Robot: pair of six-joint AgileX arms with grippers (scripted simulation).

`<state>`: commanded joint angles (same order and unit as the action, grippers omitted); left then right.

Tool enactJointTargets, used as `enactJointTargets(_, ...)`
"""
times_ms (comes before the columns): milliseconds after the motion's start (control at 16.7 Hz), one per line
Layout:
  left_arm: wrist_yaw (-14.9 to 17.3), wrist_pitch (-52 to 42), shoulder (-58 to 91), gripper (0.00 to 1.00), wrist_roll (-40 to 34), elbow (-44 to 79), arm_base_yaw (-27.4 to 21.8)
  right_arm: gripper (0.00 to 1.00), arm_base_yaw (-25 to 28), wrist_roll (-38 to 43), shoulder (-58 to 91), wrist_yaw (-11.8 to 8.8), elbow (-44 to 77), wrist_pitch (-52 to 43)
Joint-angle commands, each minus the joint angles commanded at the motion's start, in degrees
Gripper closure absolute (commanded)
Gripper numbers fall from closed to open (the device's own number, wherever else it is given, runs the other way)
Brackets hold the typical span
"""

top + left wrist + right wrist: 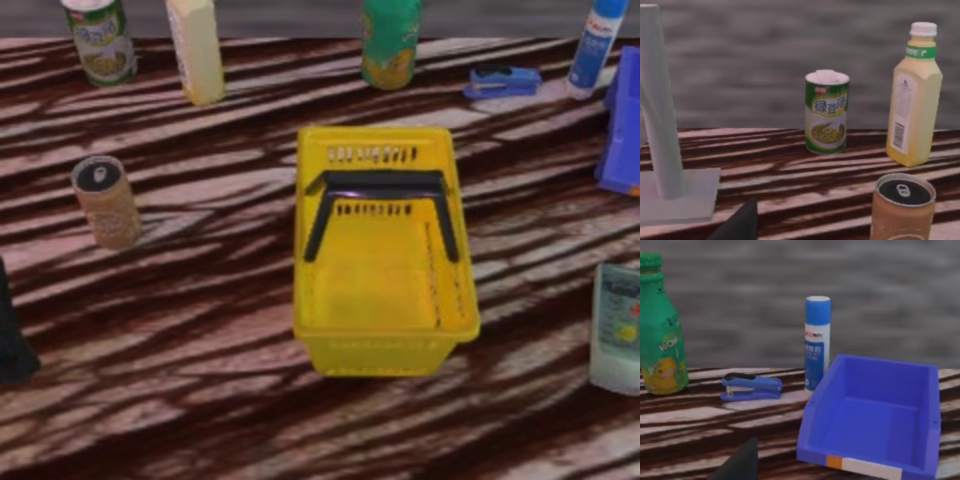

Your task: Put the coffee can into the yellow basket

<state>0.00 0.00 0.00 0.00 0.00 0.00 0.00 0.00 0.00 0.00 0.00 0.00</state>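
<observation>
Open wood-grain table (200, 330) on all sides of the coffee can (106, 203); nothing touching it. Nearest obstacles toward the far edge: green-and-white can (100, 40) and pale yellow bottle (195, 50), both upright, apart from each other and from the coffee can. Clear lane of bare table between coffee can and yellow basket (385, 345). Basket opening partly barred by black handles (380, 185) folded across its far half; near half unobstructed from above. Right of the basket: blue stapler (502, 81), glue stick (598, 45), blue bin (625, 125), all well apart from it. Dark arm part (12, 340) at the left edge.
</observation>
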Motion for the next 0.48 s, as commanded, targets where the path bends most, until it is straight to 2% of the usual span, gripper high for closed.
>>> enactJointTargets(240, 0.2, -1.3, 1.7, 0.00, 0.8, 1.7, -0.4, 0.00, 0.0, 0.0, 0.0, 0.0, 0.0, 0.0)
enactJointTargets(480, 0.8, -8.6, 12.5, 0.00, 5.0, 12.0, -1.8, 0.00, 0.0, 0.0, 0.0, 0.0, 0.0, 0.0)
